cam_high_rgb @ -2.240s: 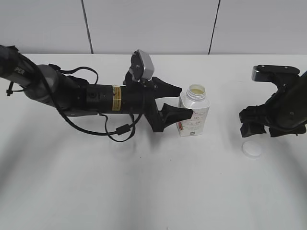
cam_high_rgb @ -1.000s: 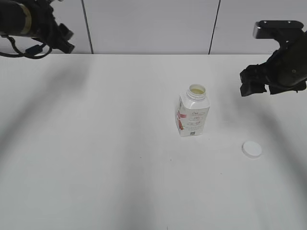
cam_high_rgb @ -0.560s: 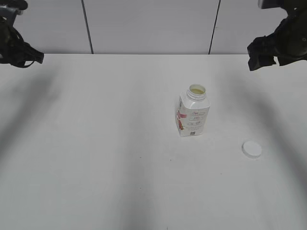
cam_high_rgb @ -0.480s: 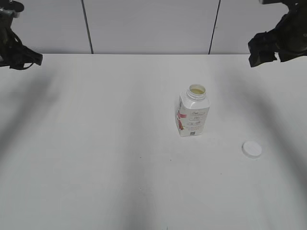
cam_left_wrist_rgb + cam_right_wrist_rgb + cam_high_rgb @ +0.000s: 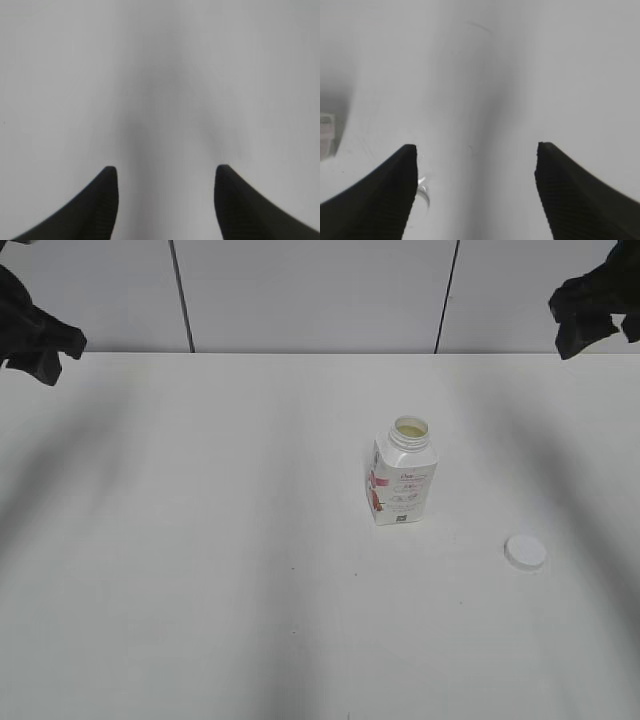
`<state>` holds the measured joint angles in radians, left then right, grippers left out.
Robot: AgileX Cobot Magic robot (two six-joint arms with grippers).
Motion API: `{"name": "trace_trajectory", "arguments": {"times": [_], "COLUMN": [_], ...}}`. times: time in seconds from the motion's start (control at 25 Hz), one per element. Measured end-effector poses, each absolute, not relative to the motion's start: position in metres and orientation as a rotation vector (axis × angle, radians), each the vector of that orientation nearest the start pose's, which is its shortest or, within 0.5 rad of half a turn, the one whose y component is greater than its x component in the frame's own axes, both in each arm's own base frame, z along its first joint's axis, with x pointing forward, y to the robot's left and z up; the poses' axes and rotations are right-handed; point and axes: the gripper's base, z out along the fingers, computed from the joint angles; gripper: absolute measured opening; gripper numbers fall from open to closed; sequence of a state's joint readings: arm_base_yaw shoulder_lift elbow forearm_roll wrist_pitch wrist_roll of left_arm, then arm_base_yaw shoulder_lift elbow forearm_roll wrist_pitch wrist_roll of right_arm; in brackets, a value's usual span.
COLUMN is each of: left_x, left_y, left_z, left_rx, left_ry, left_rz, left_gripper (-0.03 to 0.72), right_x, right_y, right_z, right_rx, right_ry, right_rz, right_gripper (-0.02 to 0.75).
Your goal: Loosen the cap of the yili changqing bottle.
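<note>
In the left wrist view the left gripper (image 5: pixel 166 175) has its two dark fingers (image 5: pixel 102 200) spread wide apart, with nothing between them but the bare pale table (image 5: pixel 160 75) below. The right gripper (image 5: pixel 476 150) is the same in its own view: both dark fingers (image 5: pixel 395 185) stand well apart and grip nothing, and through the gap table surface shows, with the white cap's edge by the left finger and a blurred pale edge of something at about 9 o'clock of that view that is too soft to name. From the exterior camera the left gripper (image 5: pixel 35 335) is a dark shape up at roughly 10 o'clock of the scene, by the back edge of the table (image 5: pixel 200 590), and the right gripper (image 5: pixel 595 305) sits at about 2 o'clock, high against the grey wall panels (image 5: pixel 310 295); both are well apart from the task's things. The yili changqing bottle (image 5: pixel 402 475) stands upright just right of the table's centre, its wide round neck uncovered so that a pale yellowish inside shows, with pink-red print on its left face and small label text on the front. The cap (image 5: pixel 525 552) is off the bottle and lies flat on the table at about 4 o'clock from it, well apart from the bottle and touching nothing else
</note>
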<state>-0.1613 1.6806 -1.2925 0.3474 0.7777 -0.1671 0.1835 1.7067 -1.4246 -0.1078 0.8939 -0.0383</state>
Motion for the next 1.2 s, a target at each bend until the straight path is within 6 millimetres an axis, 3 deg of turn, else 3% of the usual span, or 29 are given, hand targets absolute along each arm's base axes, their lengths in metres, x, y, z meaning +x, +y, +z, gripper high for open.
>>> {"name": "trace_trajectory", "arguments": {"times": [0.24, 0.44, 0.68, 0.84, 0.96, 1.2], "left_x": [0.337, 0.323, 0.297, 0.276, 0.259, 0.227], "left_y": [-0.034, -0.026, -0.003, 0.000, -0.003, -0.006], "left_z": [0.282, 0.295, 0.314, 0.335, 0.353, 0.384], "left_rx": [0.284, 0.216, 0.119, 0.073, 0.053, 0.034], "left_ry": [2.688, 2.734, 2.827, 2.804, 2.747, 2.625], "left_rz": [0.289, 0.224, 0.246, 0.205, 0.142, 0.056], "left_gripper": [0.421, 0.475, 0.484, 0.484, 0.484, 0.484], "right_x": [0.356, 0.340, 0.304, 0.278, 0.261, 0.227], "right_y": [0.051, 0.047, 0.045, 0.046, 0.046, 0.040], "right_z": [0.303, 0.324, 0.368, 0.387, 0.394, 0.390], "right_rx": [-0.368, -0.353, -0.308, -0.288, -0.280, -0.280], "right_ry": [2.746, 2.755, 2.674, 2.619, 2.593, 2.591], "right_rz": [-0.177, -0.187, -0.098, -0.006, 0.048, 0.049], "right_gripper": [0.578, 0.578, 0.578, 0.578, 0.578, 0.578]}}
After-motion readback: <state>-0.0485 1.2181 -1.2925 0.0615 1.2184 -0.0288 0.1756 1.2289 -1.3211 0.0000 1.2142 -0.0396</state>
